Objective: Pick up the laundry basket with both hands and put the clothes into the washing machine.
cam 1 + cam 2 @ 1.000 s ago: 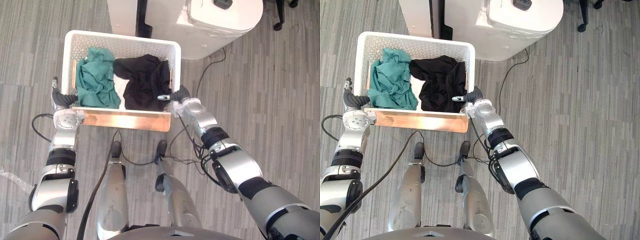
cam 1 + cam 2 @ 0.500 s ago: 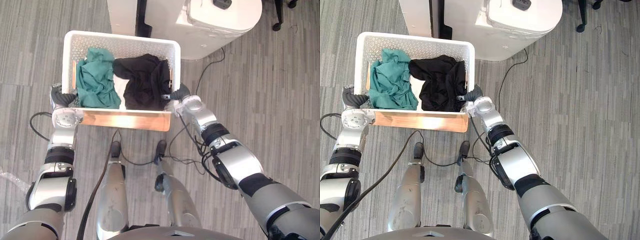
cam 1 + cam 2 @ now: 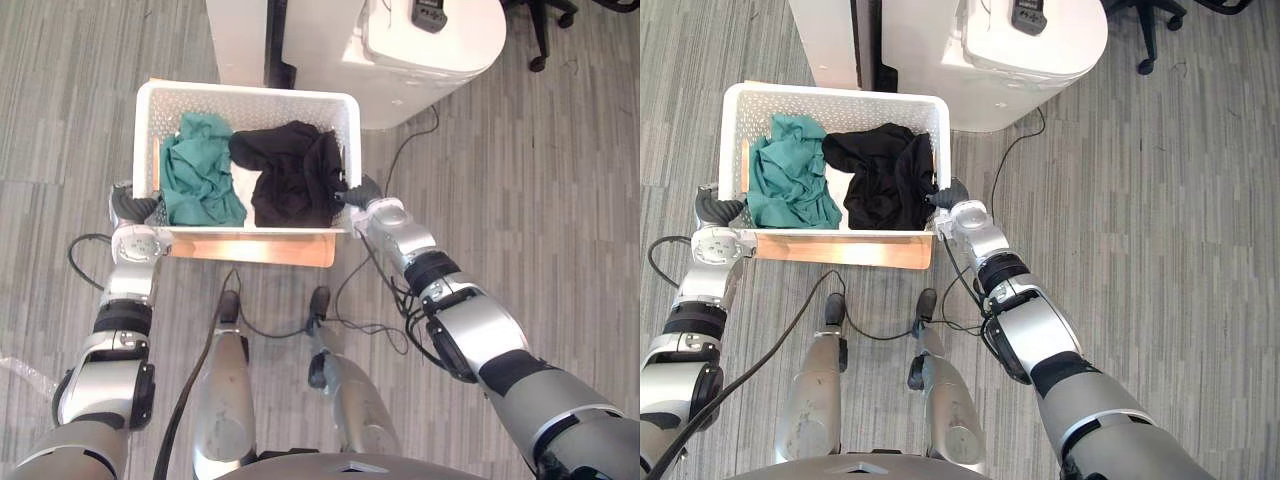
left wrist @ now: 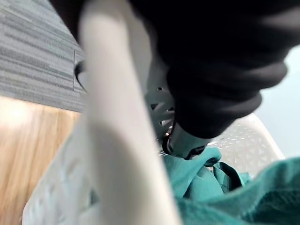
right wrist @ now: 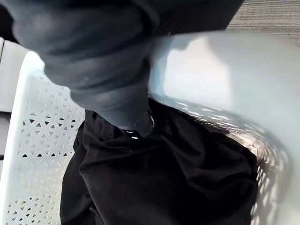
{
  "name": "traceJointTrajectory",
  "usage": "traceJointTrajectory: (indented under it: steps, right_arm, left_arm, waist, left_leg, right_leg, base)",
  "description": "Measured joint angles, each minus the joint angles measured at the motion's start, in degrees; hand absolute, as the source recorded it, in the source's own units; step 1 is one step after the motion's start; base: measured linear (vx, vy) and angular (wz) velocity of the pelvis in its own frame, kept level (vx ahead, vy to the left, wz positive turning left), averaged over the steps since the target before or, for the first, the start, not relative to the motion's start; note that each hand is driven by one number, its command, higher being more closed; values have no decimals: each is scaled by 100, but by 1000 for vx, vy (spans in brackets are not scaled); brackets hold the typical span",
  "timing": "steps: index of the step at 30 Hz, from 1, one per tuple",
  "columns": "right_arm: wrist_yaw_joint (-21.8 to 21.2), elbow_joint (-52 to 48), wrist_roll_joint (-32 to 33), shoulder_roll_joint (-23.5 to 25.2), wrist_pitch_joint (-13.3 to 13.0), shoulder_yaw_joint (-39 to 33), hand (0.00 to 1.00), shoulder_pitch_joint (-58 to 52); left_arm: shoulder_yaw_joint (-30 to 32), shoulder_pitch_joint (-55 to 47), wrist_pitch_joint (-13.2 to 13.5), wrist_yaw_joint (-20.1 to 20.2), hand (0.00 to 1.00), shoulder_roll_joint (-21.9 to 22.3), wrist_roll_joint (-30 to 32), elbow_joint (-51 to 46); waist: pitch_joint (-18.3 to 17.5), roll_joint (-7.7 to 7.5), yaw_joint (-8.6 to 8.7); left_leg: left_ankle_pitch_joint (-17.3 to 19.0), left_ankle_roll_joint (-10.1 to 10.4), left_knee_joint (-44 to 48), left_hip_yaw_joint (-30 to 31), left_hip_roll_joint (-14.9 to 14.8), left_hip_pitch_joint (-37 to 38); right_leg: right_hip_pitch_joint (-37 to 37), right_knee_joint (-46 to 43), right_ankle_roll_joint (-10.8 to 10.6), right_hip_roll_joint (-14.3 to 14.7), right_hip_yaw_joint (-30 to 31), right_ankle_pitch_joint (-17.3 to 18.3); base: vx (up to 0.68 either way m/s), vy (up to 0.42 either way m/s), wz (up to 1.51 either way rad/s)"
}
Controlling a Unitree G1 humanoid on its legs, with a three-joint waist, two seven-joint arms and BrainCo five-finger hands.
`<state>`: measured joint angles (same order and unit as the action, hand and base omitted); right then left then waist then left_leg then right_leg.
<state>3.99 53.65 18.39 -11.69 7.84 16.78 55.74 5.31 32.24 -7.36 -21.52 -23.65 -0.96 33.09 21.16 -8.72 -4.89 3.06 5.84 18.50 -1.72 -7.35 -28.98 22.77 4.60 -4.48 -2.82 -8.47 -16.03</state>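
Basket (image 3: 245,93) gripped at both side rims.
Left hand (image 3: 130,207): fingers (image 4: 185,140) hooked over the left rim, tips beside the green garment (image 3: 200,180). Right hand (image 3: 362,192): fingers (image 5: 136,123) hooked over the right rim, tips above the black garment (image 3: 295,175).

My 2 arms reach forward and down, elbows slightly bent. My left hand (image 3: 132,206) clasps the left end of the laundry basket (image 3: 250,92), thumb hooked over its rim. My right hand (image 3: 362,190) clasps the right end likewise, wrist angled inward.
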Motion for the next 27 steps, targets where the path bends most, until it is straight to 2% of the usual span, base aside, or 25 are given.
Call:
traceJointTrajectory:
  steps: [5,8,11,14,17,19,24,27]
  right_arm:
    - [26,-1340,397,-302,-2,-118,100,-895]
    - [26,-2170,484,-425,-30,-294,100,-1490]
    - [12,-2870,597,-474,-158,-424,100,-2215]
    - [-83,-3437,624,-449,-199,-607,100,-3230]
    - [-255,-3802,609,-409,-199,-692,100,-4110]
    - [-323,-4039,557,-255,-197,-868,100,-4777]
    - [-669,-4389,164,-9,-203,-1373,100,-5803]
    - [-894,-4401,49,82,-235,-1619,100,-6399]
  left_arm:
    - [28,-573,67,2,100,67,-556,-929]
    - [74,-940,244,39,100,75,-687,-1559]
    - [129,-1442,389,87,100,207,-743,-2157]
    - [128,-2108,420,290,100,491,-741,-2649]
    - [109,-2692,431,506,100,682,-741,-2824]
    - [21,-3092,440,685,100,779,-740,-2902]
    - [-118,-3667,521,1058,100,1008,-692,-2983]
    - [-209,-4009,522,1309,100,1211,-607,-2941]
  waist:
    - [3,9,29]
    - [1,12,34]
    - [-82,116,73]
    - [-306,315,83]
    - [-576,440,96]
    - [-871,474,139]
    - [-1206,485,209]
    - [-1435,515,329]
  left_leg:
    - [-9,36,-197,-46,-18,466]
    - [-8,38,-388,-140,-15,799]
    - [-11,44,-569,-148,-8,1051]
    - [-16,47,-792,-165,15,1355]
    - [-16,47,-992,-205,25,1665]
    - [-15,46,-1118,-214,33,1821]
    - [-4,32,-1286,-295,41,2143]
    - [31,-14,-1383,-320,52,2360]
  right_leg:
    - [-320,0,93,22,16,67]
    - [-535,0,146,19,62,144]
    - [-710,0,192,24,41,224]
    - [-910,0,209,23,28,313]
    - [-1115,0,195,22,32,393]
    - [-1217,1,183,17,33,469]
    - [-1464,2,146,8,119,540]
    - [-1644,2,102,-3,138,676]
  base:
    - [62,-11,-3]
    - [64,4,-7]
    - [80,8,1]
    - [104,29,2]
    - [107,40,-2]
    - [75,32,2]
    - [28,24,-6]
    - [-10,6,-1]
